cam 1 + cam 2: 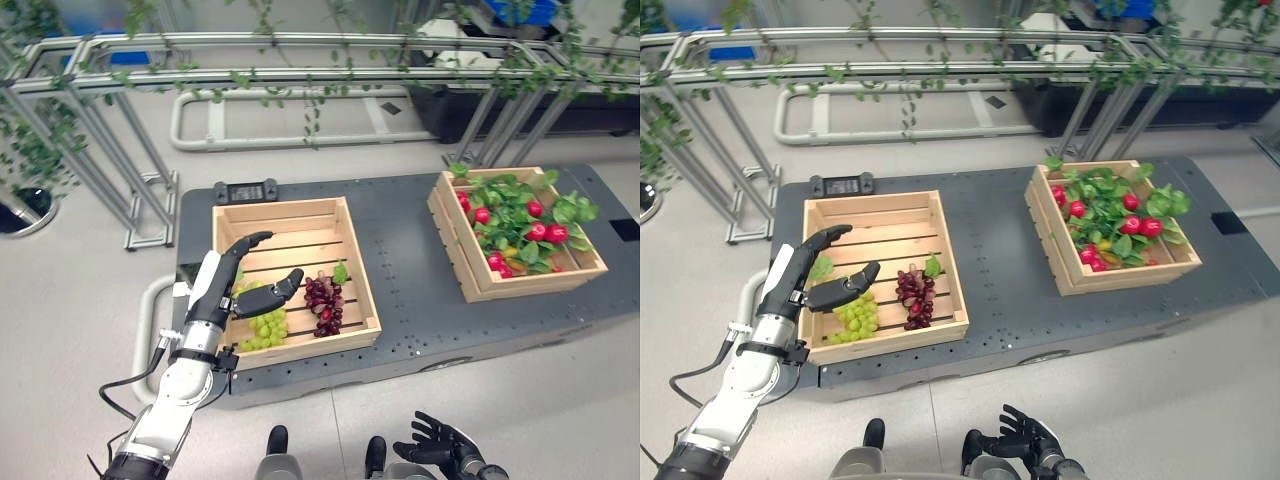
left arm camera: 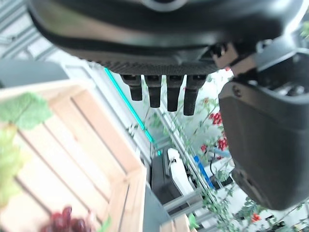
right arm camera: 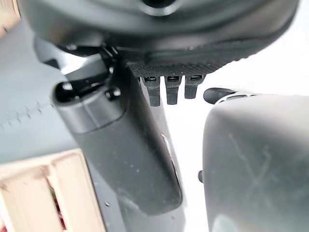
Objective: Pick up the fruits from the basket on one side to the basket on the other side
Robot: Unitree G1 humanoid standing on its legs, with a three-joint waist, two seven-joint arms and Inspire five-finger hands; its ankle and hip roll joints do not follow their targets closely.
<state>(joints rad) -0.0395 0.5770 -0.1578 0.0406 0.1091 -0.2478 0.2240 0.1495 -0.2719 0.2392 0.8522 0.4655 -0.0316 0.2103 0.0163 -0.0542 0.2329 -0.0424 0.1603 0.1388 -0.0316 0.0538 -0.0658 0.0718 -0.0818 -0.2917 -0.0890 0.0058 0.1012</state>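
A wooden crate on the left of the dark platform holds a green grape bunch and a dark red grape bunch. My left hand hovers open over the crate's left part, above the green grapes, with fingers straight and thumb spread and nothing in it. The same crate and red grapes show past the hand in the left wrist view. A second crate on the right holds red fruits among green leaves. My right hand hangs low near the front, fingers relaxed and open.
The dark platform carries both crates with bare surface between them. A metal rail frame draped with vines runs behind. A small black device sits at the platform's back edge by the left crate.
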